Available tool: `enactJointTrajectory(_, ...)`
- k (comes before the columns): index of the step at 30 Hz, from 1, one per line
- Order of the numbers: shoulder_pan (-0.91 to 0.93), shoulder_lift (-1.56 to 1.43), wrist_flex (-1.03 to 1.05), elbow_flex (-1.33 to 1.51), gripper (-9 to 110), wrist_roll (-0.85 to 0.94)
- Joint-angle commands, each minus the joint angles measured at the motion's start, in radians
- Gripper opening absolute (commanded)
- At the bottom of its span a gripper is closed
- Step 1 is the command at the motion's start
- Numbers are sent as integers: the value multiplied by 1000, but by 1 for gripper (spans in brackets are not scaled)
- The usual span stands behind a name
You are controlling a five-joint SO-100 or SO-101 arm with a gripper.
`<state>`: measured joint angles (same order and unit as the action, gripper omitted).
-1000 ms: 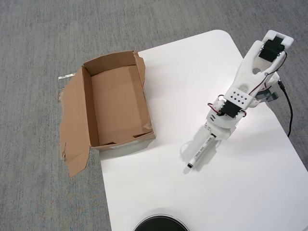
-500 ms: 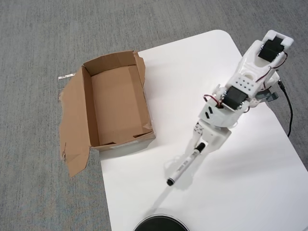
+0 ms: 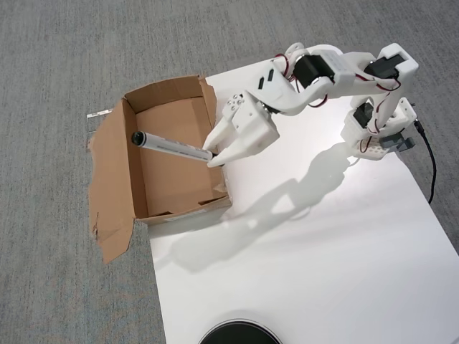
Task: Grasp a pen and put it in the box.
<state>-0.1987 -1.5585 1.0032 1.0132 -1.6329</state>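
In the overhead view the white arm reaches left from its base at the table's right side. Its gripper (image 3: 214, 155) is shut on the capped end of the pen (image 3: 172, 147), a slim white marker with a black cap. The pen is held above the box (image 3: 129, 161), roughly level, with its black tail end pointing left toward the box's left wall. The box is brown cardboard, open on top, with torn flaps, and stands at the left edge of the white table (image 3: 308, 236). The gripper hovers over the box's right wall.
A torn cardboard flap (image 3: 107, 193) lies flat left of the box over grey carpet. A black round object (image 3: 239, 334) shows at the bottom edge. The arm's base (image 3: 376, 129) and a black cable (image 3: 429, 161) sit at the table's right side.
The arm has lifted the pen off the table and swung it up and left, from the table's middle to over the box. The pen now points left instead of down-left.
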Motion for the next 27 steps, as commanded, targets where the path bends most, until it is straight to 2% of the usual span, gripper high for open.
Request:
enactJointTrajectory(1,84,92,-8,-203,1,-5)
enactJointTrajectory(5,137,206,-8,-343,1,-19)
enactJointTrajectory(8,165,285,-8,-397,1,-125)
enactJointTrajectory(19,217,465,8,-389,1,-535)
enactJointTrajectory(27,300,630,-5,-407,1,-651)
